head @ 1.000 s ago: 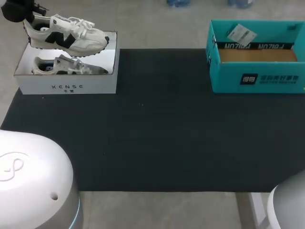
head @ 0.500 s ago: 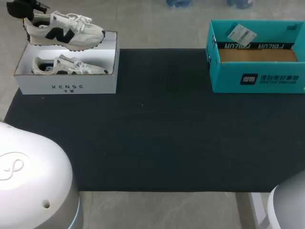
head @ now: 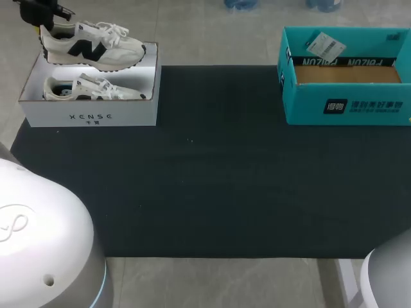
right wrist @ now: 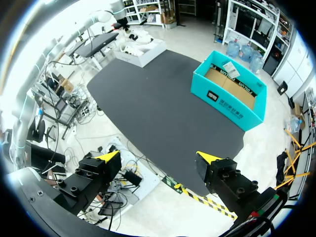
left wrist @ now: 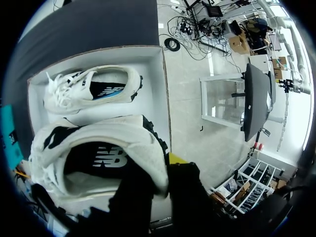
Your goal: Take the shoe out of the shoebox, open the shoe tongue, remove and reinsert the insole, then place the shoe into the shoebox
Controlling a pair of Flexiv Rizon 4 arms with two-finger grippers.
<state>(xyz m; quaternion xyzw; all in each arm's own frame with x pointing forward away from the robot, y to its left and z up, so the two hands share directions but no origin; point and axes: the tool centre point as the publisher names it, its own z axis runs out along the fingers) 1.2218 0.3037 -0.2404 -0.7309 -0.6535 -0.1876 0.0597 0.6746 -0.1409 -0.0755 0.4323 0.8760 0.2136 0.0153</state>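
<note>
A white sneaker with a black logo [head: 93,46] hangs just above the white shoebox [head: 90,117] at the table's back left. My left gripper [head: 43,16] is shut on its heel. In the left wrist view the gripper [left wrist: 160,172] pinches the heel rim of the held sneaker [left wrist: 98,158], with a yellow tip showing beside it. A second sneaker [left wrist: 94,89] sits upright inside the shoebox [left wrist: 159,103], seen also from the head camera [head: 93,88]. My right gripper [right wrist: 159,158] stands open and empty, high off the table's near edge.
A teal cardboard box [head: 343,74] stands open at the back right, with a white tag [head: 325,46] on its far wall; the right wrist view shows the teal box [right wrist: 229,94] too. Black mat [head: 212,179] covers the table between the boxes.
The left gripper has shifted slightly to the right with the sneaker, which now hangs more level over the shoebox. The right gripper has stayed put.
</note>
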